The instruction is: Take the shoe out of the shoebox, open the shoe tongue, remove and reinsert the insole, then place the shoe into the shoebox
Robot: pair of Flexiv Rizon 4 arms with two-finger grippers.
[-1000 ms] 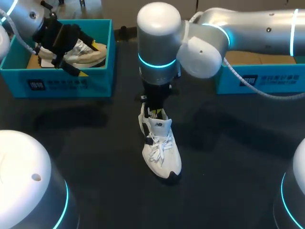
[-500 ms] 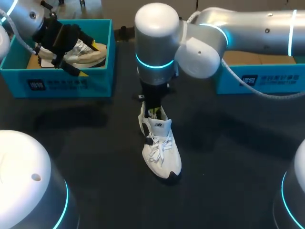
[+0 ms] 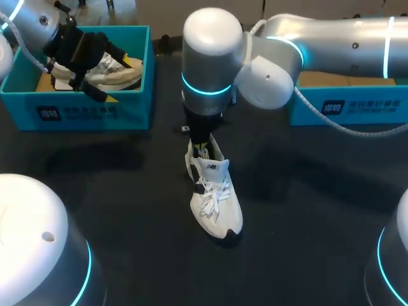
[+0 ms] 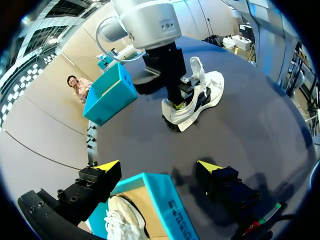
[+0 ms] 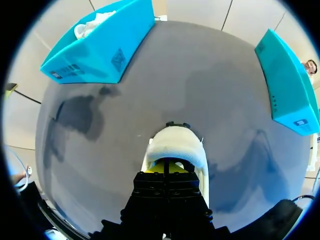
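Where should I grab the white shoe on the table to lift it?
Take the white shoe by its heel collar, from straight above, one finger inside and one behind: it stands upright on its sole, opening facing up.

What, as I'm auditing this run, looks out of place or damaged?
Nothing stands out. The white lace-up sneaker stands upright on the dark table, with the right gripper inside its heel opening. Nothing is spilled or torn.
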